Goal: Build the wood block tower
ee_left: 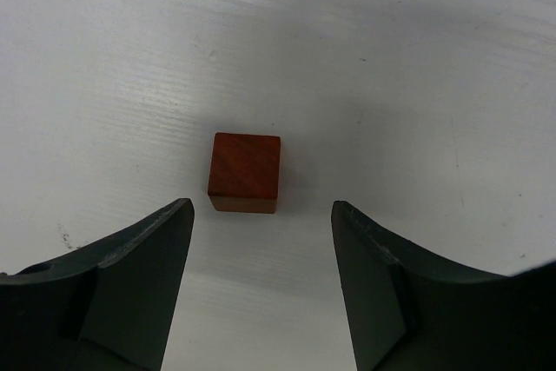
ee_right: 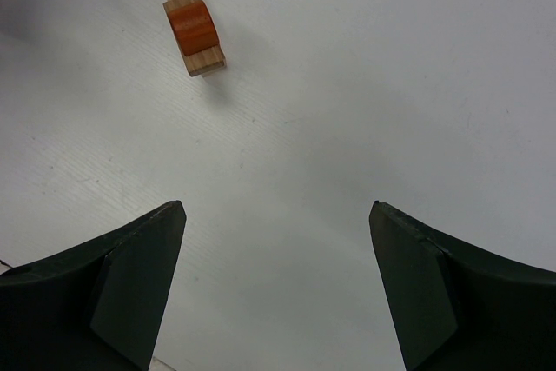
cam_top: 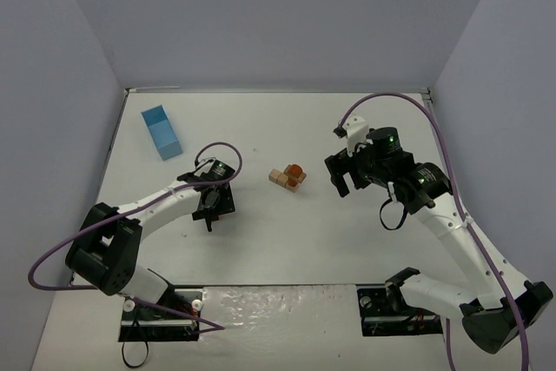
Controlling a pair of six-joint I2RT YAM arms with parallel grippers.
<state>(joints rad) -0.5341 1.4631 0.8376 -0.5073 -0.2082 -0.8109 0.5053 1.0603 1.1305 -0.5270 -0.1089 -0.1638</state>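
1. Wood block tower [cam_top: 287, 177]: a small cluster at mid-table [cam_top: 287, 249], with a rounded reddish piece lying on tan blocks.
2. Reddish-brown cube [ee_left: 245, 172]: lay flat and alone, just ahead of the left gripper [ee_left: 261, 219].
3. Left gripper: jaws apart, cube untouched.
4. Right gripper [ee_right: 276, 206]: jaws wide, holding nothing, near the cluster's right.
5. Light-blue box [cam_top: 162, 132]: far left, well apart.

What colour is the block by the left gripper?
The block is reddish-brown: left wrist view.

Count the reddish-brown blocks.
3 seen: a reddish-brown cube on the table just ahead of the left gripper, a rounded reddish-brown block atop tan blocks, and another lower in the cluster. More may be hidden.
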